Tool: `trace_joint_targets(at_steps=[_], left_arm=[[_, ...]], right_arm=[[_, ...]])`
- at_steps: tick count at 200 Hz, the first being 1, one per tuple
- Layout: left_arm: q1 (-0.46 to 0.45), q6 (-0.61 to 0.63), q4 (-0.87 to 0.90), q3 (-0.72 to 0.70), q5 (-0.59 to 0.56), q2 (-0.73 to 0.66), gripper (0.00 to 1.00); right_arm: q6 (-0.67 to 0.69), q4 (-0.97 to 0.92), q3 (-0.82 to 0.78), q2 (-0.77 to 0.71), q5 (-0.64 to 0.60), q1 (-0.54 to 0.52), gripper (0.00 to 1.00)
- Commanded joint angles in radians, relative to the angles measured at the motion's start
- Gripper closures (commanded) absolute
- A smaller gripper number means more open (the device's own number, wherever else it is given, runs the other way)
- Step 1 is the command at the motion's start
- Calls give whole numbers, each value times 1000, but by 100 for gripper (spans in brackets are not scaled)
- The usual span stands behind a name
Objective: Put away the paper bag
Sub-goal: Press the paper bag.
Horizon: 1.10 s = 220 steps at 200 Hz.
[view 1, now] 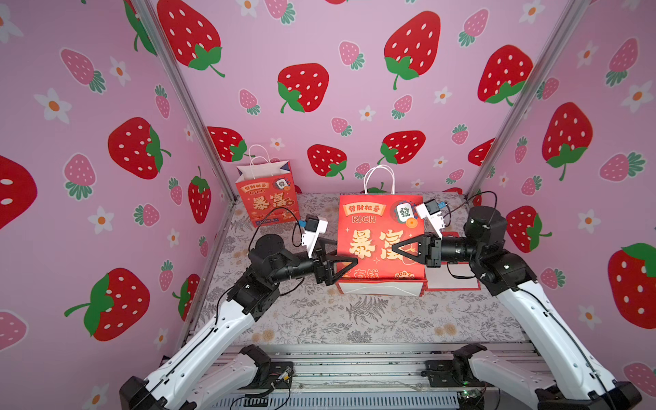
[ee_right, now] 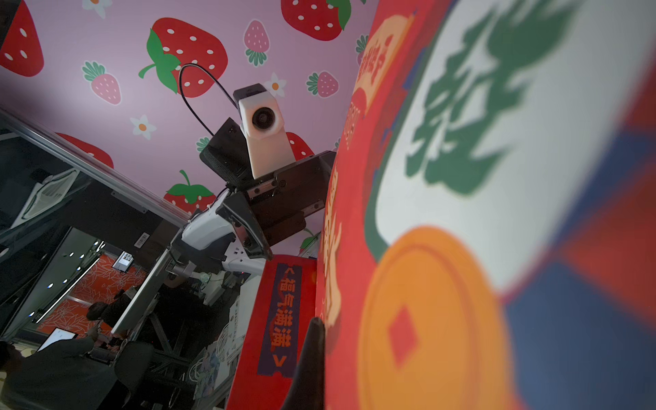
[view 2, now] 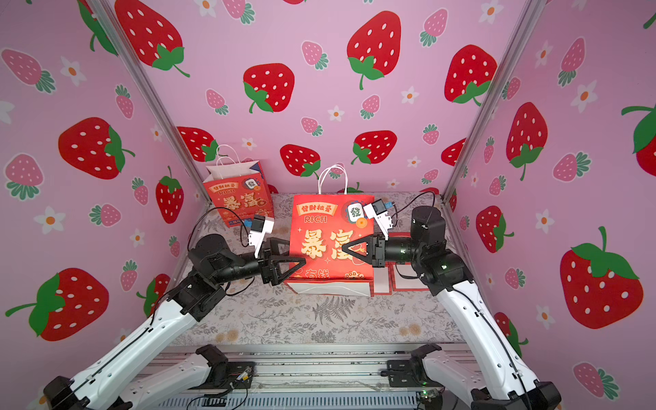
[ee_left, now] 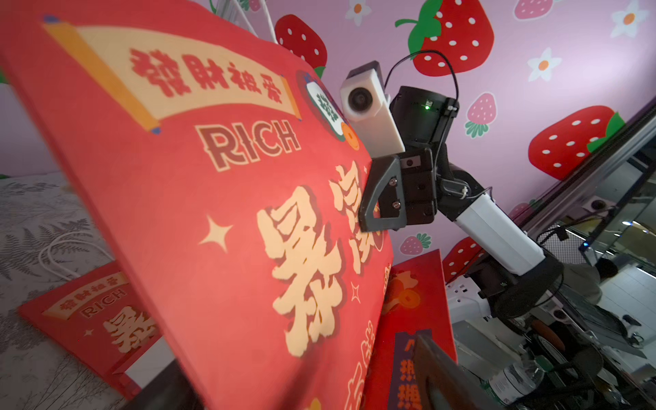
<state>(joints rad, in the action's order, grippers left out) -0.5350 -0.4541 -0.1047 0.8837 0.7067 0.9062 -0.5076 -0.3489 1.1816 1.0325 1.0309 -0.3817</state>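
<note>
**Right claw [view 1: 395, 250] pinches the bag [view 1: 380, 227]; left claw [view 1: 346, 253] is spread at the opposite edge.**

Your right claw is pressed together on the bag's right edge. One finger [ee_left: 388, 195] lies flat on the printed face; the other is hidden behind it. Your left claw straddles the left edge, one finger in front and one behind, with no grip. The bag is held upright in the air above mid-table [view 1: 319, 319], handles [view 1: 380, 177] up, its width running from claw to claw. It lies inward of each claw. Expect any tilt or carry to pivot on the right grip alone.
</note>
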Motion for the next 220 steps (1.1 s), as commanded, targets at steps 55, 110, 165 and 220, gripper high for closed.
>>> trace_joint_targets(at_steps=[55,110,165,220], left_arm=[[70,71,67,-9,-9,-102,1],[71,83,60,-10,67,2,1],[70,76,30,-19,88,58,1],[70,45,-32,-37,77,85,1]], right_arm=[[-3,-112,87,-25,-366,9,100],[-119,18,64,-2,-303,10,100],[-240,172,14,9,-212,10,100],[-362,359,-69,44,-90,-11,100]])
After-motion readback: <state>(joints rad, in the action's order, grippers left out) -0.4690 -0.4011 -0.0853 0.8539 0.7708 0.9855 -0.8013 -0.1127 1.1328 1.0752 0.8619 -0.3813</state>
